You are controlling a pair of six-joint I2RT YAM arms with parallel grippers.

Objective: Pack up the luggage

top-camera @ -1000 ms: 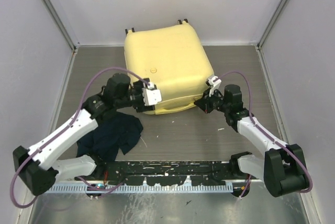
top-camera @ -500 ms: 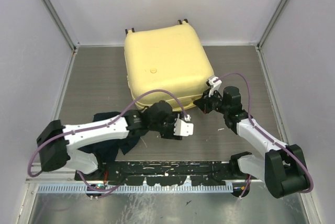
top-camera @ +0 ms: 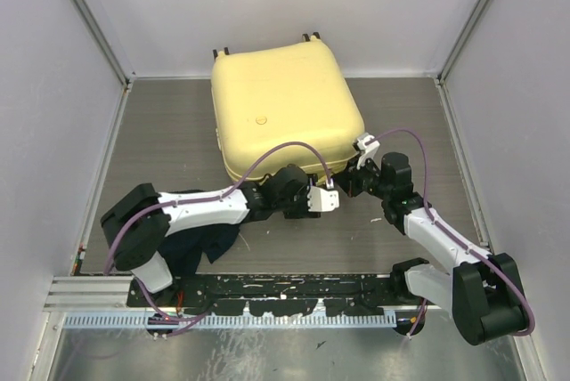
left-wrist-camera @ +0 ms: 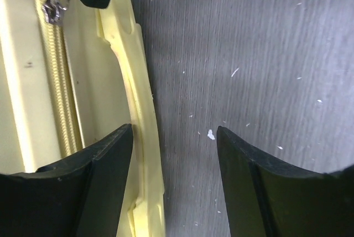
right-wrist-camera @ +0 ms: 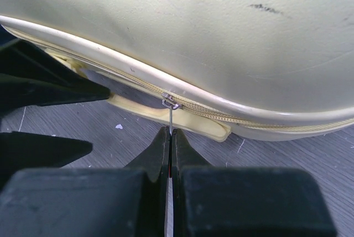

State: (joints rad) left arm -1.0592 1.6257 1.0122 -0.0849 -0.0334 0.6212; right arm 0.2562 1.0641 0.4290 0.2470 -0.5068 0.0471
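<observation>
**Luggage** (top-camera: 285, 109): closed and lying flat on the desk (top-camera: 169, 132), towards 12 o'clock of its centre.

**Right gripper** (top-camera: 347, 178): at the shell's 5 o'clock corner, clenched on the zip pull (right-wrist-camera: 171, 116). The thin metal tab runs down between the pressed fingers.

**Left gripper** (top-camera: 331, 192): just beside the right one, on its 8 o'clock side. Its jaws are released and apart, grasping nothing. In the left wrist view one finger lies over the shell and the other over bare desk, with the yellow handle (left-wrist-camera: 141, 132) between them.

**Dark cloth** (top-camera: 191, 237): heaped at 8 o'clock on the desk, under the left arm, apart from the luggage.
</observation>
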